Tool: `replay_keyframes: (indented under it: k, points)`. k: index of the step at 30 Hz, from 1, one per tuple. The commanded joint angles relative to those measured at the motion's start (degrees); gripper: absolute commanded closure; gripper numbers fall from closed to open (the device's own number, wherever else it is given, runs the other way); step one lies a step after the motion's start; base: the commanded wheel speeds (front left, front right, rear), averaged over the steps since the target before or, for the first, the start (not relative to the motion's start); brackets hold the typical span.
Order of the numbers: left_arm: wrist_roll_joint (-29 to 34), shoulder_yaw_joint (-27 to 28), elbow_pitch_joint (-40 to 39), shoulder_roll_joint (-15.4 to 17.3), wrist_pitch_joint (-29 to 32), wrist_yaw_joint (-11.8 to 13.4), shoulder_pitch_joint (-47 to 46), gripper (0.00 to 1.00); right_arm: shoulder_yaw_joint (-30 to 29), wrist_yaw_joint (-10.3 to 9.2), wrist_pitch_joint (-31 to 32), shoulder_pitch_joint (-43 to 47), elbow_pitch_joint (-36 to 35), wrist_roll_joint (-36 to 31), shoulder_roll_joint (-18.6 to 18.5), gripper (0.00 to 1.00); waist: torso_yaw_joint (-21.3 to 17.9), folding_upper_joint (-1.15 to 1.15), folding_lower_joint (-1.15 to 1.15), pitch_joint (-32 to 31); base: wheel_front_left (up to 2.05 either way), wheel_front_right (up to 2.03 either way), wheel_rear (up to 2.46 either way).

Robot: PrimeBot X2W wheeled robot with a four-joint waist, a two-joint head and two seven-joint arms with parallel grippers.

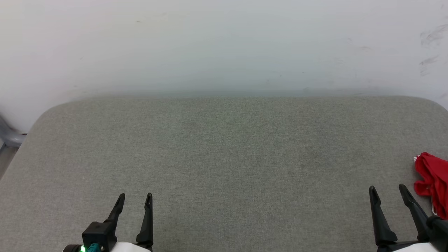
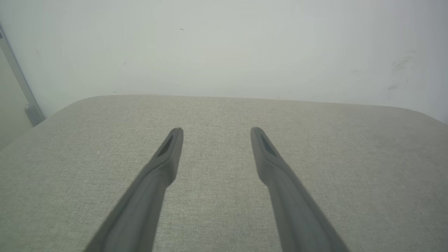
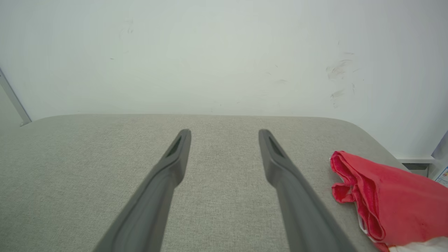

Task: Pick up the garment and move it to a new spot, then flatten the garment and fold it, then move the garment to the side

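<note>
The garment [image 1: 433,182] lies bunched at the right edge of the grey bench [image 1: 224,157], and at its near edge the left pincer [image 1: 135,195] and the right pincer [image 1: 387,188] are both spread wide, holding nothing.

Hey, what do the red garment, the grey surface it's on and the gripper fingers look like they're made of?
The garment: soft matte red fabric, going by its loose bunched folds.
The grey surface: woven cloth cover, perhaps padded; fine flecked weave, rounded corners.
The right gripper's fingers: dark, smooth and matte, probably moulded plastic or rubber; hard to say which.
</note>
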Motion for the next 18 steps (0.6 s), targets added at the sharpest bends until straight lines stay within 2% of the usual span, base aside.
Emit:
replay_keyframes:
  k: [1,18]
  points:
    - [0.4,0.1,0.3,0.4,-0.3,-0.3,0.3,0.00,0.1,-0.08,-0.4,0.3,0.2,0.3,0.2,0.00,0.0,0.00,0.00,0.0,0.00,0.00,0.00]
    - [0.1,-0.1,0.6,0.3,-0.3,-0.2,-0.2,0.00,0.6,-0.08,-1.3,-0.7,1.0,1.0,0.2,0.00,0.0,0.00,0.00,0.2,0.00,0.00,0.00]
